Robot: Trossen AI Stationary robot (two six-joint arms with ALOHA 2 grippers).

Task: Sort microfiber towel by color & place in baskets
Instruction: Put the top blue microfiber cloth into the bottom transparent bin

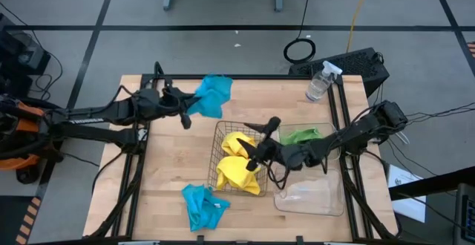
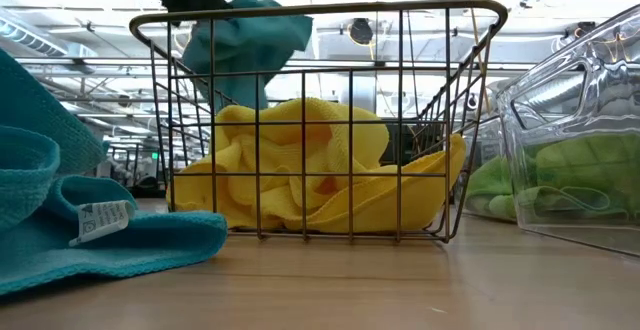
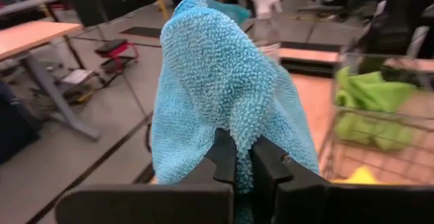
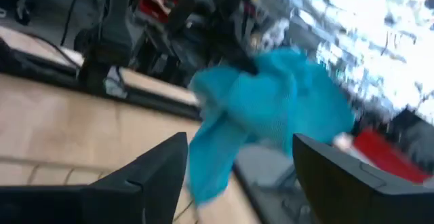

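My left gripper (image 1: 187,105) is shut on a blue towel (image 1: 211,96), held in the air over the table's far left part; the low view shows it (image 2: 245,45) hanging behind the wire basket (image 2: 320,120). Yellow towels (image 1: 239,163) lie in this wire basket (image 1: 220,137). My right gripper (image 1: 260,142) hovers open over the basket with nothing between its fingers (image 4: 237,163). A green towel (image 1: 300,135) lies in a clear tub (image 2: 570,90). A second blue towel (image 1: 202,206) lies crumpled on the table near the front edge. My left gripper pinches a bunched fold of the blue towel (image 3: 242,137) between its two fingers. The fingers come at it nearly level from the table's left. The rest of the towel (image 3: 217,75) bulges out beyond the fingertips and hangs clear of the table.
A clear spray bottle (image 1: 320,82) stands at the table's far right corner. A second clear tub (image 1: 312,197) sits at the front right with nothing visible inside. Bare wood lies between the wire basket and the table's left edge.
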